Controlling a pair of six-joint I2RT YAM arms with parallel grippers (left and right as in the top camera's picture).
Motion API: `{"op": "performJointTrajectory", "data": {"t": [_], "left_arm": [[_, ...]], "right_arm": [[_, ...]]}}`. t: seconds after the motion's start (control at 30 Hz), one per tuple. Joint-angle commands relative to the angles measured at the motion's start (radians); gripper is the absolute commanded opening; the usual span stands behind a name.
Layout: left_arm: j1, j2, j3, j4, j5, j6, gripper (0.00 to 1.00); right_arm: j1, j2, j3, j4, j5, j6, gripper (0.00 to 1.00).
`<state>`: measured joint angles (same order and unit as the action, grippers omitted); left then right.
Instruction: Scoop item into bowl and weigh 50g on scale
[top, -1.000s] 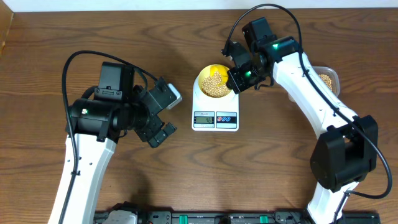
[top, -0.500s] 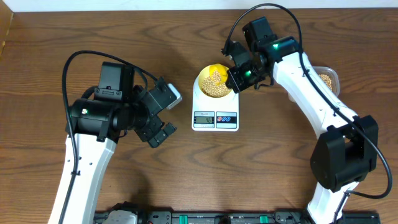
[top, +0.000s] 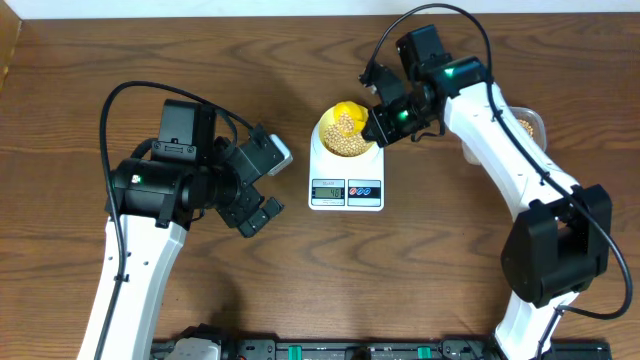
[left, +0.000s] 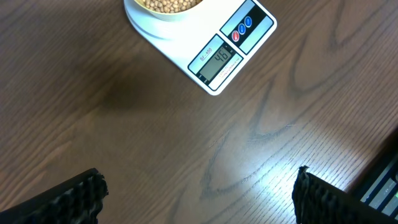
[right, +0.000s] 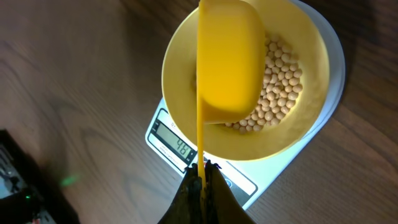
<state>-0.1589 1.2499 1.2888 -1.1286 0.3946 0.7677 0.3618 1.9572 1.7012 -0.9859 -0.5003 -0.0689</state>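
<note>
The pale yellow bowl (top: 347, 131) holds tan beans (right: 280, 81) and sits on the white scale (top: 346, 172). The scale's display (left: 219, 62) reads 46 in the left wrist view; it also shows in the right wrist view (right: 179, 145). My right gripper (right: 202, 169) is shut on the handle of the bright yellow scoop (right: 227, 59), which is tipped over the bowl with its back toward the camera. My left gripper (left: 196, 196) is open and empty above bare table, left of the scale (left: 208, 37).
A clear plastic tub (top: 530, 126) with more beans stands at the right, partly hidden behind my right arm. Dark equipment lines the table's front edge (top: 330, 350).
The right gripper has shifted slightly right and up, and the scoop has tipped further over the bowl. The left arm has not moved.
</note>
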Motion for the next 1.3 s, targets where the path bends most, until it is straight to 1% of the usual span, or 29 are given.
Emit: {"op": "performJointTrajectory", "data": {"t": [0.0, 0.53, 0.7, 0.83, 0.97, 1.07, 1.17, 1.27], "left_arm": [[0.003, 0.0, -0.008, -0.004, 0.016, 0.018, 0.98], [0.003, 0.0, -0.008, -0.004, 0.016, 0.018, 0.98], [0.003, 0.0, -0.008, -0.004, 0.016, 0.018, 0.98], [0.003, 0.0, -0.008, -0.004, 0.016, 0.018, 0.98], [0.003, 0.0, -0.008, -0.004, 0.016, 0.018, 0.98], [0.003, 0.0, -0.008, -0.004, 0.016, 0.018, 0.98], [0.003, 0.0, -0.008, -0.004, 0.016, 0.018, 0.98], [0.003, 0.0, -0.008, -0.004, 0.016, 0.018, 0.98]], "right_arm": [[-0.016, -0.016, 0.019, -0.001, -0.043, 0.017, 0.01], [-0.029, -0.016, 0.019, -0.001, -0.058, 0.019, 0.01], [-0.014, -0.016, 0.019, -0.005, 0.037, 0.019, 0.01], [-0.016, -0.016, 0.019, 0.007, -0.03, 0.019, 0.01], [-0.014, -0.016, 0.019, -0.012, 0.061, 0.015, 0.01], [-0.018, -0.016, 0.019, -0.005, -0.001, 0.015, 0.01], [-0.015, -0.016, 0.019, -0.006, 0.031, 0.008, 0.01], [-0.016, -0.016, 0.019, 0.001, -0.006, 0.009, 0.01]]}}
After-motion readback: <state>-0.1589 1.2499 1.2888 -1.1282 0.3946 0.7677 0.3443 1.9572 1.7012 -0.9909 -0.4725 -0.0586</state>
